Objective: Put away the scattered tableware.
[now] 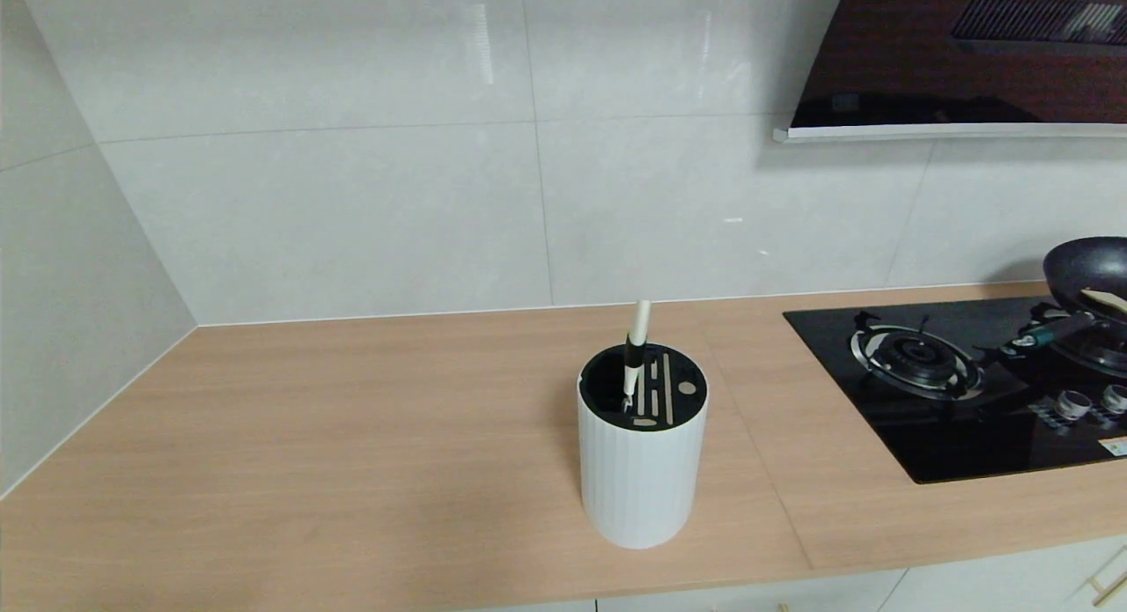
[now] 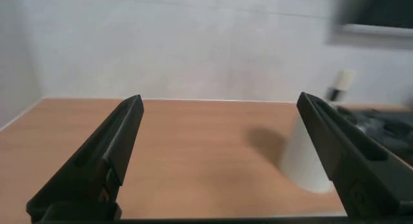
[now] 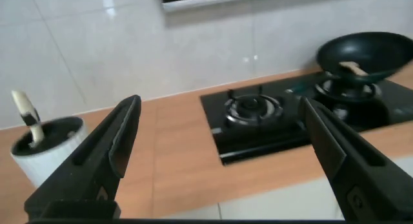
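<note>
White ribbed holder (image 1: 643,471) with a black slotted top, standing on the wooden desk (image 1: 352,436) near its front edge and about midway across the head view; the black hob (image 1: 968,392) and a dark pan (image 1: 1087,269) lie well apart from it on the robot's right. One piece of tableware, a utensil (image 1: 636,348) with a cream handle and a black band, stands in the holder, apparently in the open well beside the narrow slots. Its long axis is near upright, with the handle uppermost, tilted slightly, and the working end down inside, hidden from view. The left hand (image 2: 219,104) has its two fingers spread wide apart and holds nothing; the holder shows beyond one finger, with the cream handle rising above it. The right hand (image 3: 221,104) is likewise spread apart and holds nothing, and it sees the holder off to its far side, with the hob ahead. The holder thus lies between the two hands, on the robot's right of the left hand and on the robot's left of the right hand. It appears larger from the right wrist, so the right hand is probably the nearer. Any further insertion would have to descend along the holder's vertical axis. A pale object rests in the pan, too small to identify.
</note>
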`<state>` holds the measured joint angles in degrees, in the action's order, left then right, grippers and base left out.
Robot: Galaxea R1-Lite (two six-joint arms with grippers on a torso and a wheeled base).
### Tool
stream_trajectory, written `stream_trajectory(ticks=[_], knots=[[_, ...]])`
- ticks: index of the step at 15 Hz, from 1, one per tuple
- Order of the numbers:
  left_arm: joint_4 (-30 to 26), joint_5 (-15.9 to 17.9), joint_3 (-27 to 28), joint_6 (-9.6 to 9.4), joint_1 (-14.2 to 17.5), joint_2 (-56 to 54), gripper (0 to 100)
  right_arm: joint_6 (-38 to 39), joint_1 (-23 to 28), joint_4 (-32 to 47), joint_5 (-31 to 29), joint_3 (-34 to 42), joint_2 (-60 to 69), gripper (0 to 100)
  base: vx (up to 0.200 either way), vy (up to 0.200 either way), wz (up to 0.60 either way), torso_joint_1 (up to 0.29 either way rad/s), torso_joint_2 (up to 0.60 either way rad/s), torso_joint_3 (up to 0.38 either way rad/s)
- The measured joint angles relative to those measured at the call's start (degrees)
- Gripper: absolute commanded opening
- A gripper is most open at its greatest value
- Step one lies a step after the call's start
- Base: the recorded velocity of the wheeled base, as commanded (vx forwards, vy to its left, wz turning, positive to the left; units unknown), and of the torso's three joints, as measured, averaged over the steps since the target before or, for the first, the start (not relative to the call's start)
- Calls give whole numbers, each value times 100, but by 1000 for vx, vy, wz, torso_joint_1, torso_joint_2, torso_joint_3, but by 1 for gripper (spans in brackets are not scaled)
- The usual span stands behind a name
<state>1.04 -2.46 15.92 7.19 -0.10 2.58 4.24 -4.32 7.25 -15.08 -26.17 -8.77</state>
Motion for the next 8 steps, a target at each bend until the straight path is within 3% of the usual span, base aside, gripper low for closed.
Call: stream_trajectory(ticks=[2,5,8], knots=[[475,-224,-457,-96,51,-133,100,18,258,71,-77,263,434,100,0,0,0,0,0,0],[668,-246,-1052,-517,62,-236,100,7,396,-146,-519,807,758,100,0,0,0,0,0,0],[286,12,-1515,-751,61,-258,100,-580,411,-1150,-566,1857,850,100,0,0,0,0,0,0]])
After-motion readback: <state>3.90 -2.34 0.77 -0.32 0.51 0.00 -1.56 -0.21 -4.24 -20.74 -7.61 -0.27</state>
